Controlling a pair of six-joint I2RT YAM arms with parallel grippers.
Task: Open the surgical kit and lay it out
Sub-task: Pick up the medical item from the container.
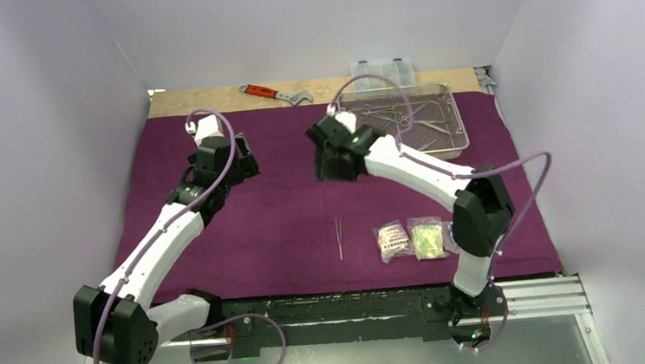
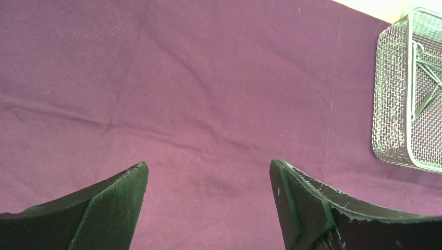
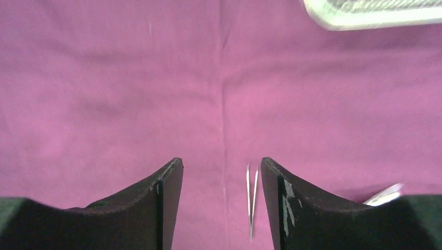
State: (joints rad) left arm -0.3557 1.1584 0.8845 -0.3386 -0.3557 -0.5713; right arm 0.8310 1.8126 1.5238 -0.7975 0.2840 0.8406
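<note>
Purple cloth lies flat beneath the right claw, which gapes empty; tweezers rest on its near side, mesh tray just beyond. Wide apart too, the left claw holds nothing.

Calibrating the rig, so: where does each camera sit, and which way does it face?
Top: above and behind left arm and right arm, looking down on the cloth; both show.
Left wrist: over the cloth, looking down, tray at right edge; open left gripper shows.
Right wrist: over the cloth, looking down at tweezers; open right gripper shows.
Shared: both wrist views catch the tray.
</note>
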